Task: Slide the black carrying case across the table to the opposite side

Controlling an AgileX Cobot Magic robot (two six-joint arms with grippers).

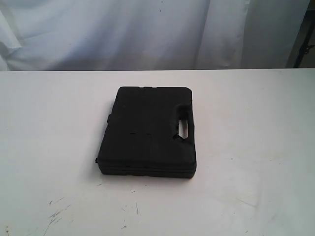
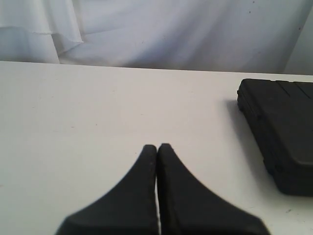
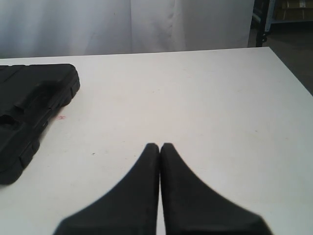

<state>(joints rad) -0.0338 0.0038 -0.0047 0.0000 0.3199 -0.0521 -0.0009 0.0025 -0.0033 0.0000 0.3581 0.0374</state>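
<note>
Lying untouched: case [image 1: 147,132] (L gripper [image 2: 157,145], R gripper [image 3: 160,145] closed).

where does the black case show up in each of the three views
Exterior view: the case lies flat mid-table.
Left wrist view: one corner, cut by the frame, apart from the shut left gripper.
Right wrist view: its handle side, cut by the frame, apart from the shut right gripper.
Shared landmark: the white curtain behind the table.

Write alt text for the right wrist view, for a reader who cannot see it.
The right gripper, shut and empty, points across a white table. A black moulded carrying case lies flat to one side, clear of the gripper and partly out of frame, a small pink spot beside it. A white curtain hangs behind.
</note>
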